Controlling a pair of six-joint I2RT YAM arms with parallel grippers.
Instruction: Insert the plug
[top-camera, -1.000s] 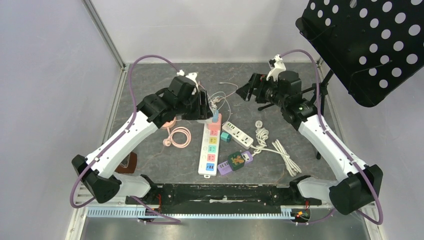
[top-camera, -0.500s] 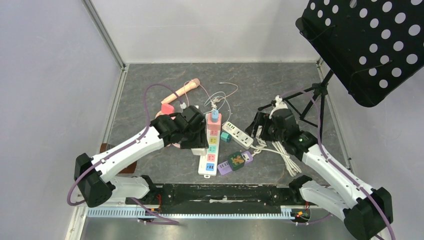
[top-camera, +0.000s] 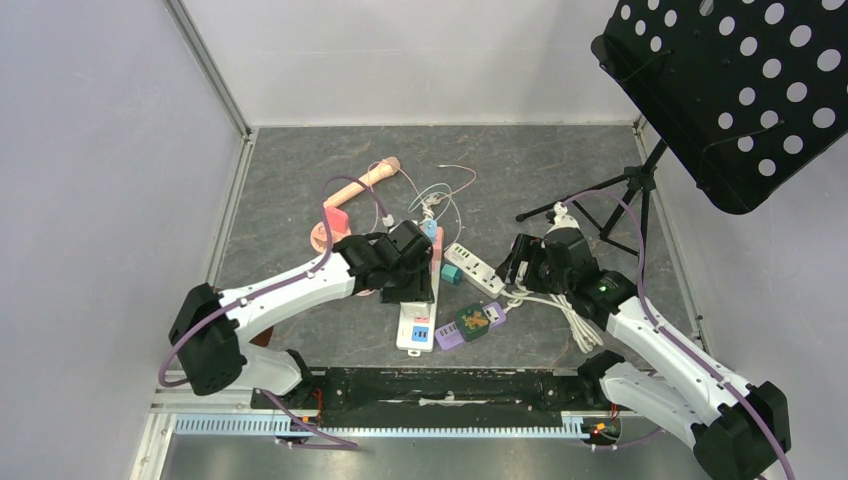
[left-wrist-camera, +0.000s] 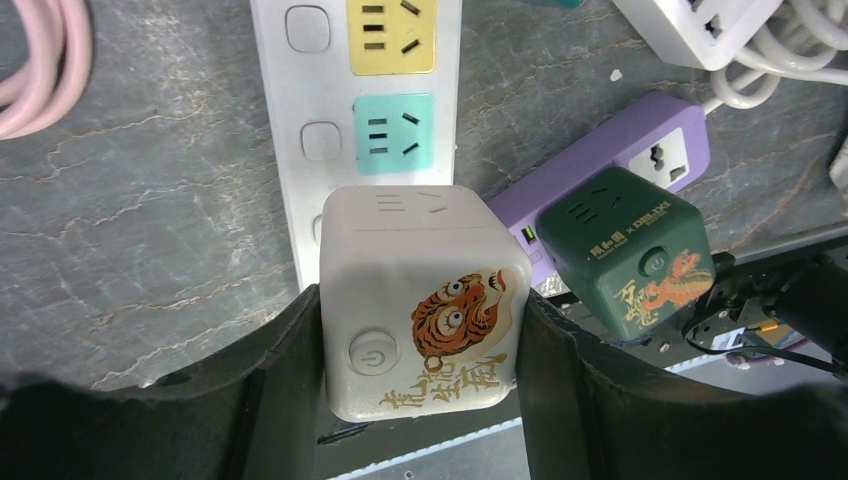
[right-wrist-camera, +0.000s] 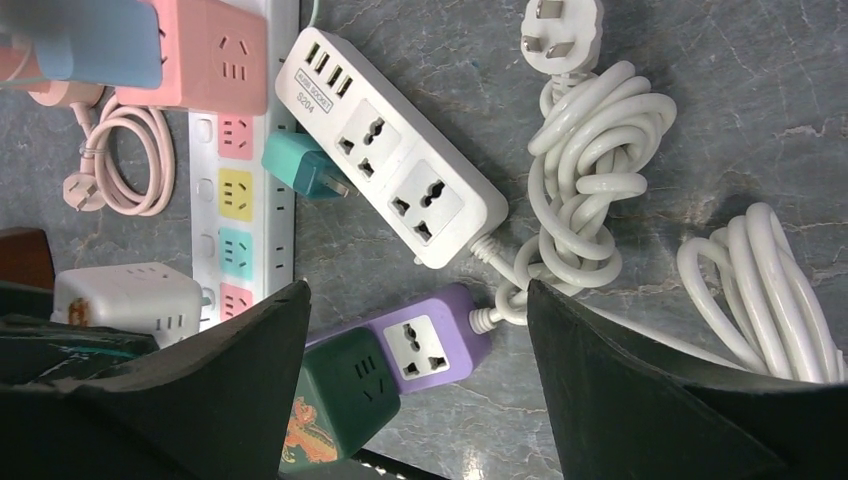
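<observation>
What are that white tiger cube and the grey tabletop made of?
White tiger cube: likely moulded plastic, matte, with rounded edges and a printed picture. Grey tabletop: stone-like veining, faint sheen; could be real slate or a printed mat, I cannot tell.

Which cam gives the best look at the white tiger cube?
Left wrist: the white tiger cube fills the frame, clamped in the left pincer, print and button clear. Right wrist shows it small at the frame edge. Top external: that pincer hides it.

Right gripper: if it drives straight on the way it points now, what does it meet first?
Most likely the white power strip, which lies ahead of the fingers of the open right gripper, with a green cube adapter beside it. Depth is unclear.
</observation>
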